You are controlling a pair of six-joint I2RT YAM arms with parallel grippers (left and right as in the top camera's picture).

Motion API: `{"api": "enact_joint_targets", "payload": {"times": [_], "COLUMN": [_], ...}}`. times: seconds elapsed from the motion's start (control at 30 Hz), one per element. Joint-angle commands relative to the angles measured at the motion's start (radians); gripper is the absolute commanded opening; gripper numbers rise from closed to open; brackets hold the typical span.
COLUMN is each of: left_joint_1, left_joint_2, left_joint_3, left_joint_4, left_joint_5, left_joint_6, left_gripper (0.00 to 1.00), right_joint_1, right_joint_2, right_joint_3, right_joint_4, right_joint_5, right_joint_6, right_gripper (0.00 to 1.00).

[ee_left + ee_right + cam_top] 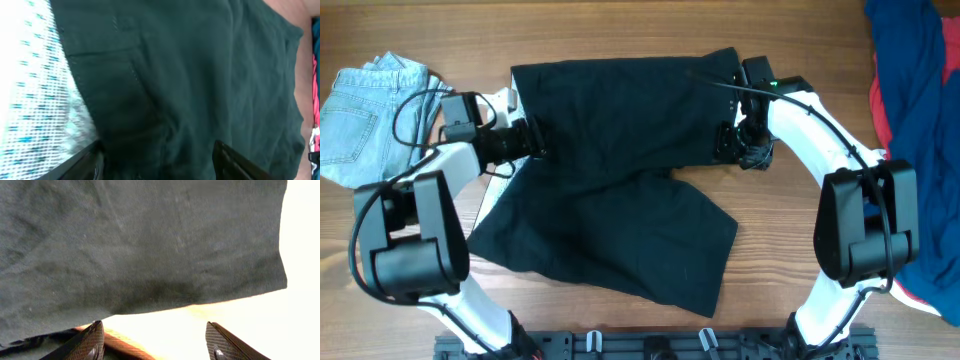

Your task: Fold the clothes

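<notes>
For the first fold, the black garment is flanked by the left tool and right tool, both spread; edge pinches are judged required next.

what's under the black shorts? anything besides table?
The wooden table and a white patterned cloth show around the black shorts. Everything directly beneath the fabric is covered, so a hidden item can't be ruled out.

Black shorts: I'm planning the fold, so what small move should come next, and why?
Probably ease the right hand forward onto the black shorts' edge. Its open fingers stop short of the cloth, with bare table between them, while the open left hand straddles fabric.
</notes>
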Motion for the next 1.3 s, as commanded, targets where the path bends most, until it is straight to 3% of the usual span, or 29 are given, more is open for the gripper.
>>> {"api": "enact_joint_targets", "payload": {"times": [0.0,0.03,0.07,0.17,0.37,0.47,0.5,0.57,0.67,0.97,1.1,1.17,1.2,1.27], "left_joint_1": [-0.042,-0.042,-0.036,-0.003,0.029,0.008,0.000,-0.009,-0.010,-0.066,-0.106,-0.101,-0.093,-0.077], "left_joint_2": [0.022,0.022,0.018,-0.001,-0.057,-0.051,-0.046,-0.039,-0.010,0.033,0.033,0.033,0.033,0.024], "left_joint_3": [0.022,0.029,0.037,0.060,0.064,0.063,0.063,0.063,0.063,0.063,0.063,0.063,0.064,0.064], "left_joint_4": [0.005,0.002,-0.003,-0.024,-0.060,-0.109,-0.109,-0.108,-0.101,-0.036,-0.036,-0.036,-0.037,-0.046], "left_joint_5": [0.031,0.031,0.030,0.029,0.030,-0.043,-0.081,-0.142,-0.207,-0.172,-0.172,-0.172,-0.172,-0.172], "left_joint_6": [0.022,0.021,0.019,0.019,0.019,0.021,0.021,0.024,0.024,0.023,0.023,0.023,0.023,0.023], "left_gripper": [0.41,0.17,0.08,0.04,0.04,0.06,0.27,0.37,0.38,0.40,0.36,0.19,0.04,0.04], "right_joint_1": [0.002,0.002,0.002,0.002,0.002,0.002,0.002,0.002,0.002,0.002,0.002,0.002,0.002,0.002], "right_joint_2": [-0.029,-0.029,-0.029,-0.029,-0.029,-0.029,-0.029,-0.029,-0.029,-0.029,-0.029,-0.029,-0.029,-0.029], "right_joint_3": [0.021,0.021,0.021,0.021,0.021,0.021,0.021,0.021,0.021,0.021,0.021,0.021,0.021,0.021], "right_joint_4": [-0.006,-0.008,-0.012,-0.021,-0.023,-0.018,-0.018,-0.019,-0.021,-0.035,-0.035,-0.037,-0.038,-0.037], "right_joint_5": [0.002,0.002,0.002,0.021,0.052,0.051,0.051,0.051,0.051,0.051,0.051,0.051,0.051,0.052], "right_joint_6": [0.011,0.011,0.011,0.011,0.011,0.011,0.012,0.011,0.014,0.013,0.013,0.011,0.011,0.011], "right_gripper": [0.66,0.66,0.66,0.65,0.66,0.66,0.67,0.67,0.66,0.67,0.67,0.67,0.67,0.67]}}
